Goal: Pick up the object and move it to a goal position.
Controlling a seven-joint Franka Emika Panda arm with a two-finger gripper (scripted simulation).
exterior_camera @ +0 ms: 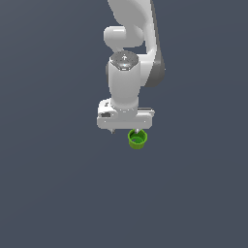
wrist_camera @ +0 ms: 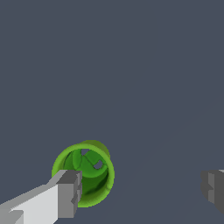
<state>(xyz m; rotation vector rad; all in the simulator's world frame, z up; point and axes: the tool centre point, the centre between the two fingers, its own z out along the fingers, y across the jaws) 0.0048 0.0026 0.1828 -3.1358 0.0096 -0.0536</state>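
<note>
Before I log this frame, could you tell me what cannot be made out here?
- Green cup: its far side is hidden by the gripper in the exterior view.
- Cup in the wrist view: one finger covers part of its rim.
- Other finger: cut off by the picture's edge.

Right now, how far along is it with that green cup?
Done: the arm has reached the cup. In hand: the open pincer is off-centre, one finger over the cup's rim, the other well away. Left: centring, gripping, lifting and carrying it; no goal marker shows.
</note>
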